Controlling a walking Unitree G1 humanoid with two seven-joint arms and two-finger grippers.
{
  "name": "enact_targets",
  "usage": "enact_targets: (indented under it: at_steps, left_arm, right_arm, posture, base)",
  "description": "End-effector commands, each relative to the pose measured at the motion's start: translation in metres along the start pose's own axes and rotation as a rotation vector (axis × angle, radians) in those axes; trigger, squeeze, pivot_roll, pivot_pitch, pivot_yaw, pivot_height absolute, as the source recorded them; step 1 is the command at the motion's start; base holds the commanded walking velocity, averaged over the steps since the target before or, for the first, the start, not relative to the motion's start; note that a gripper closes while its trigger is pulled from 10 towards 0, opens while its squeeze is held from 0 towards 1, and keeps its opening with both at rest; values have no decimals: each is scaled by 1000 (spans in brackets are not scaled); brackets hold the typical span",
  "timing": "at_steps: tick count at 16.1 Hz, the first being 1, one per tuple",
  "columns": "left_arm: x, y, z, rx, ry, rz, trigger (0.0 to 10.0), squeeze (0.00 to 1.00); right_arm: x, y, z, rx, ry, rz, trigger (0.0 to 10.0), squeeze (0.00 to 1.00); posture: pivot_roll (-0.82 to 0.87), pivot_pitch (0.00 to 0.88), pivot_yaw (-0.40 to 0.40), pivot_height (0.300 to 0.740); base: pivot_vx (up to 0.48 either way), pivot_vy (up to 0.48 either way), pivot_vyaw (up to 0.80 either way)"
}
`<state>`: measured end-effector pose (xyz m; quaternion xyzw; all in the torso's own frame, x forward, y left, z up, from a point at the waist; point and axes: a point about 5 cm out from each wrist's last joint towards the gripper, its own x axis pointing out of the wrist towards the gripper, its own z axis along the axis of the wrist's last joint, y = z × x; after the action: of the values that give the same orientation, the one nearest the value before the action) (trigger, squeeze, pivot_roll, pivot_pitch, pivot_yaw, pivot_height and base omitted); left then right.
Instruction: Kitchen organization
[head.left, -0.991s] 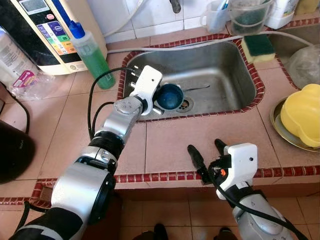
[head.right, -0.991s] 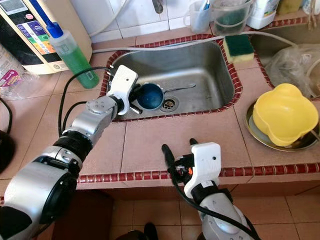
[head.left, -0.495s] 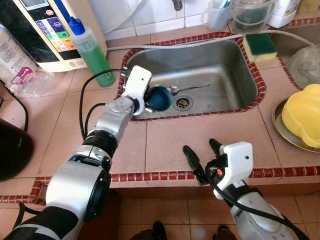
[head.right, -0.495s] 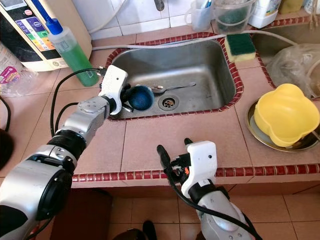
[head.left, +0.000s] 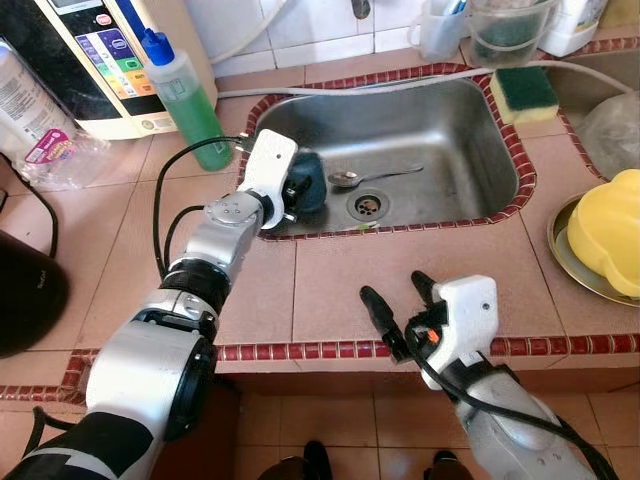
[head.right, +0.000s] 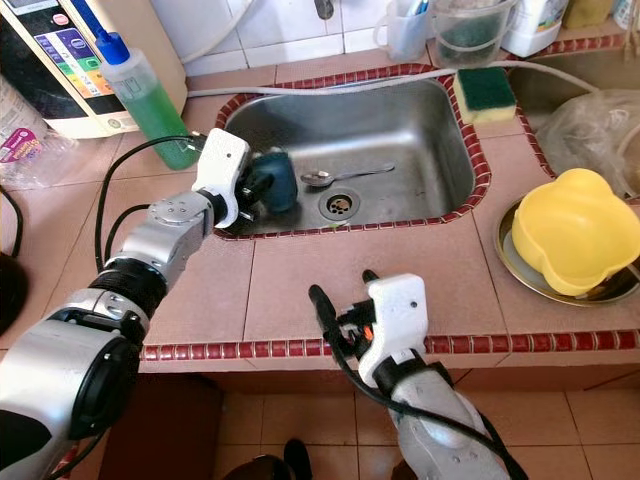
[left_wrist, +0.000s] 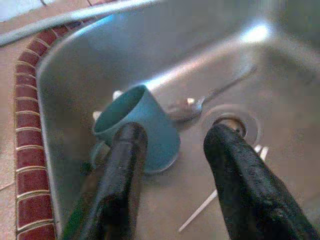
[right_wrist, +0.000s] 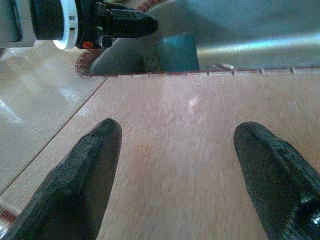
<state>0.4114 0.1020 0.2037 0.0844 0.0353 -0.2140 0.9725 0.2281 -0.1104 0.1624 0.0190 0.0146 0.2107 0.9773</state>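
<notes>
Up in the upper left of the frame a green soap bottle (head.left: 183, 103) with a blue cap stands on the tiled counter (head.left: 400, 270), just beside the steel sink (head.left: 470, 150). Right of it, the left gripper (left_wrist: 170, 150) reaches over the sink's left rim, its fingers (left_wrist: 122, 165) spread apart with nothing clamped; a blue cup (left_wrist: 140, 127) lies tilted on the sink floor just ahead of them, close to one finger. A spoon (head.left: 370, 178) rests beside the drain (head.left: 367, 205), near the cup. Lower centre, the right gripper (head.right: 340, 300) hovers over the counter's front edge, its fingers wide and empty. Further right, a yellow-green sponge (head.left: 524, 90) sits on the sink's far corner, and a yellow bowl (head.right: 575, 230) lies upside down on a plate (head.right: 510, 262) at the right edge.
</notes>
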Motion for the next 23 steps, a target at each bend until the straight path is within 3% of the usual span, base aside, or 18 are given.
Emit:
enact_targets:
  at_steps: [1,4,7,9,13,16,17,18,19,20,23]
  left_arm:
    - [-6,11,0,-39,-42,17,10000,1000]
    - [-15,15,-4,-147,-116,42,10000,1000]
    - [-28,19,-7,-197,-168,80,10000,1000]
    - [-40,12,-9,-219,-234,108,10000,1000]
    - [-63,-2,-14,-187,-328,171,10000,1000]
    - [-69,-10,-23,-222,-262,154,10000,980]
    - [-70,-14,-27,-280,-222,137,10000,137]
    - [-70,-15,-30,-287,-177,136,10000,0]
    - [-70,-15,-36,-279,-105,142,10000,0]
    - [-71,-16,-37,-281,-96,131,10000,0]
    - [-76,-18,-32,-297,-148,100,10000,0]
  right_arm:
    - [4,-3,1,-8,-22,2,10000,0]
    - [15,-10,9,-55,-94,4,10000,0]
    - [25,-15,16,-70,-147,4,10000,0]
    - [33,-24,20,-91,-198,-26,10000,0]
    - [46,-34,20,-49,-236,-155,10000,0]
    - [51,-39,17,-38,-253,-199,10000,0]
    - [53,-43,17,-50,-262,-242,10000,0]
    - [53,-45,16,-58,-260,-269,10000,0]
    - [55,-50,14,-45,-252,-313,10000,0]
    - [56,-54,12,-30,-244,-353,10000,0]
    - [56,-61,4,60,-226,-409,10000,0]
  posture:
    - [-186,192,188,740]
    - [-192,132,170,740]
    - [-191,80,163,740]
    - [-186,47,156,740]
    - [-179,0,136,740]
    - [-168,0,130,740]
    - [-166,0,130,740]
    - [-166,0,130,740]
    - [-166,0,129,740]
    - [-169,0,132,740]
    - [-170,0,135,740]
  base:
    - [0,0,0]
    - [0,0,0]
    - [0,0,0]
    - [0,0,0]
    - [0,0,0]
    - [0,0,0]
    - [0,0,0]
    - [0,0,0]
    - [0,0,0]
    - [0,0,0]
    - [0,0,0]
